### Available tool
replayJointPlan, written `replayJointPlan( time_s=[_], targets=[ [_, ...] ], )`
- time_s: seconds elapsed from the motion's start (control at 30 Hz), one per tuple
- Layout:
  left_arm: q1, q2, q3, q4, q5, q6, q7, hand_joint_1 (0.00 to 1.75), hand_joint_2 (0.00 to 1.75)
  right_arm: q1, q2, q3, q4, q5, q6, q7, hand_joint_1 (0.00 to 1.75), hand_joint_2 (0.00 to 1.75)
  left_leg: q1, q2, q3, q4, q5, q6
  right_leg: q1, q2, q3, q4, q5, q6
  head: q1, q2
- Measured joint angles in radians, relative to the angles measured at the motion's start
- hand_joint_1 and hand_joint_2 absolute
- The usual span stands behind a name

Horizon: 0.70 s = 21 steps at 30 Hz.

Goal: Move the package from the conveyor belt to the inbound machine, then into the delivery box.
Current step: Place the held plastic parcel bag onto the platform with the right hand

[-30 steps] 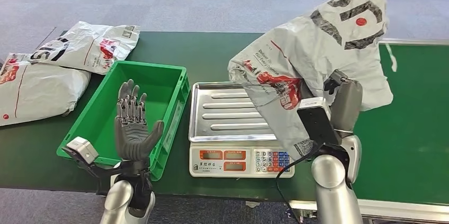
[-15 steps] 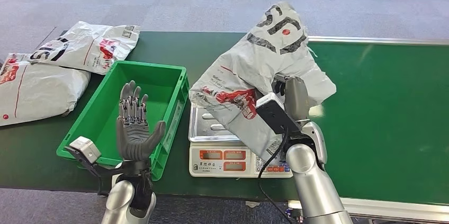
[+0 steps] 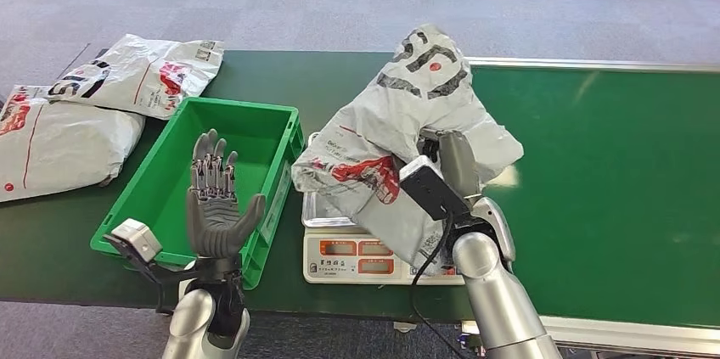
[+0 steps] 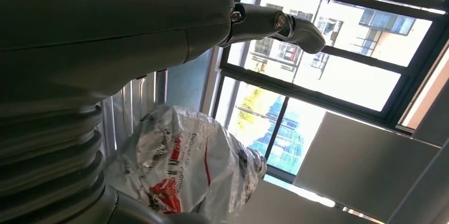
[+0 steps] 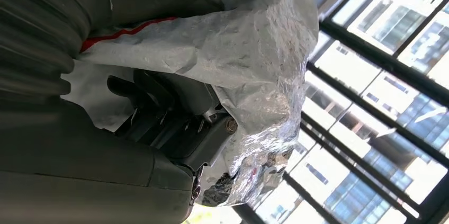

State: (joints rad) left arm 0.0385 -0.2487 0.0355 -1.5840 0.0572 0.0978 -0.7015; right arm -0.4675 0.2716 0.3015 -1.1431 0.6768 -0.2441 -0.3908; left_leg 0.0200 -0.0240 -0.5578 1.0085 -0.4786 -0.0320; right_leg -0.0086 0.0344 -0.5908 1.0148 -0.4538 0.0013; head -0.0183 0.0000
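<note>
A crumpled white package [image 3: 399,134] with red and black print hangs over the steel tray of the scale [image 3: 357,255], its lower end on or just above the tray. My right hand [image 3: 454,159] grips it from the right side; in the right wrist view the dark fingers [image 5: 159,110] are buried in the package [image 5: 249,60]. My left hand [image 3: 216,198] stands upright and open in front of the green delivery box [image 3: 174,164], holding nothing. The left wrist view shows the package [image 4: 185,166] beyond my left hand [image 4: 159,23].
Two more white packages [image 3: 140,70] [image 3: 51,143] lie at the table's left end beside the box. The green conveyor belt [image 3: 611,172] stretches to the right of the scale. Grey carpet lies beyond the table.
My right hand has carried the package leftward and down from above the belt to over the scale's tray. The left hand has stayed still.
</note>
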Motion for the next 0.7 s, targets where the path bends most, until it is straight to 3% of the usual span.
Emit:
replayJointPlan(
  time_s=[0.1, 0.47, 0.6, 0.7],
  targets=[
    [0.0, 0.0, 0.0, 0.001, -0.003, -0.007, 0.0, 0.0, 1.75, -0.007, 0.0, 0.016, 0.016, -0.028, 0.064, -0.024, 1.75, 1.75, 0.0, 0.0, 0.0, 0.0, 0.0, 0.0, 0.0, 0.0, 0.0, 0.0, 0.0, 0.0, 0.0, 0.0],
    [0.0, 0.0, 0.0, 0.006, -0.007, -0.015, 0.0, 0.0, 1.75, -0.017, -0.001, 0.055, 0.069, -0.06, 0.16, -0.028, 1.68, 1.75, 0.0, 0.0, 0.0, 0.0, 0.0, 0.0, 0.0, 0.0, 0.0, 0.0, 0.0, 0.0, 0.0, 0.0],
    [0.0, 0.0, 0.0, 0.006, -0.008, -0.015, 0.0, 0.0, 1.75, -0.017, -0.001, 0.059, 0.079, -0.062, 0.165, -0.026, 0.0, 1.75, 0.0, 0.0, 0.0, 0.0, 0.0, 0.0, 0.0, 0.0, 0.0, 0.0, 0.0, 0.0, 0.0, 0.0],
    [-0.001, 0.0, 0.0, 0.008, -0.008, -0.017, 0.0, 0.0, 1.75, -0.02, -0.004, 0.063, 0.087, -0.07, 0.195, -0.025, 0.0, 1.75, 0.0, 0.0, 0.0, 0.0, 0.0, 0.0, 0.0, 0.0, 0.0, 0.0, 0.0, 0.0, 0.0, 0.0]
  ],
)
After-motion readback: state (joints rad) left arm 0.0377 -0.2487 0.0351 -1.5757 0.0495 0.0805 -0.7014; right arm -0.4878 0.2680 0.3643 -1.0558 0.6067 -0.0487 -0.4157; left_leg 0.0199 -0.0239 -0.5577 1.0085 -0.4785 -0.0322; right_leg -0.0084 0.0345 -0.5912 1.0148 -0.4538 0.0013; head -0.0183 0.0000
